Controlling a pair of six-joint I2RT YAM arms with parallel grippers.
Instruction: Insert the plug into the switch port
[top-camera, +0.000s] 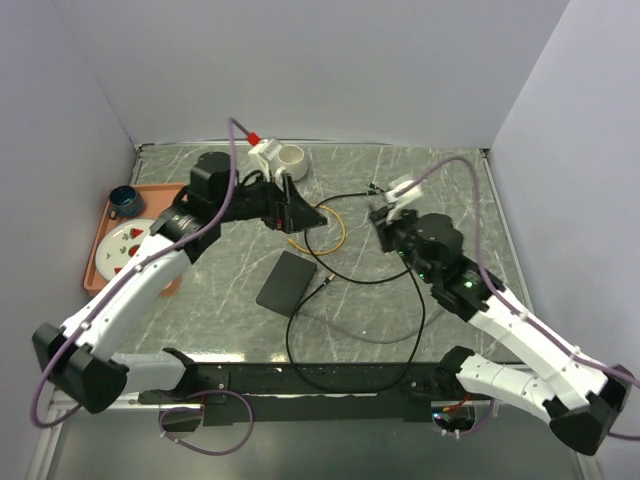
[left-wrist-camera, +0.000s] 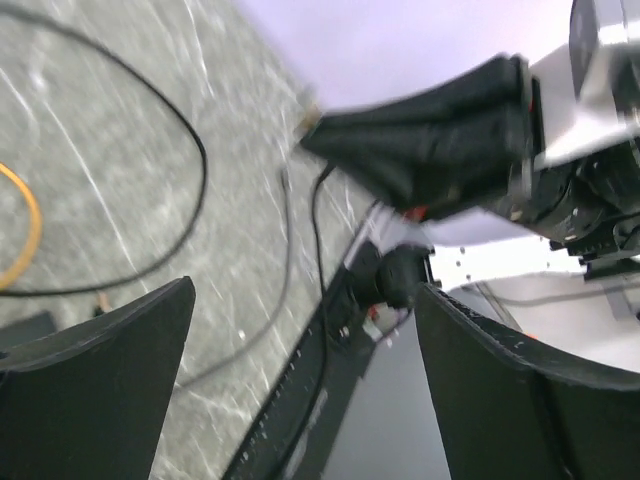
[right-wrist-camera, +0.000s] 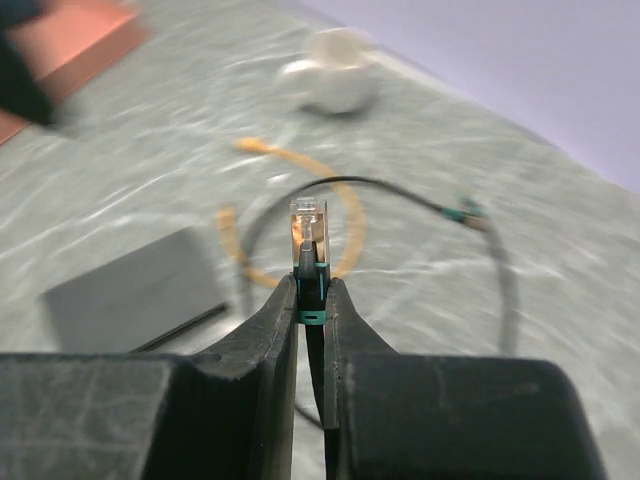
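My right gripper (right-wrist-camera: 311, 300) is shut on the plug (right-wrist-camera: 309, 232), a clear connector with a green boot that sticks out past the fingertips, its black cable (top-camera: 400, 270) trailing over the table. The flat black box (right-wrist-camera: 135, 292) lies to the left of the plug, apart from it; in the top view the black box (top-camera: 287, 283) sits mid-table. I cannot make out its switch port. My left gripper (left-wrist-camera: 305, 385) is open with nothing between its fingers (left-wrist-camera: 100, 390). In the top view the left gripper (top-camera: 300, 211) hovers above the box, and the right gripper (top-camera: 381, 223) is to its right.
An orange cable loop (top-camera: 322, 236) lies between the grippers. A white cup (top-camera: 290, 158) stands at the back. At the left an orange tray (top-camera: 103, 258) holds a plate and a blue cup (top-camera: 124, 201). The cable's other connector (right-wrist-camera: 462, 211) lies beside the black box.
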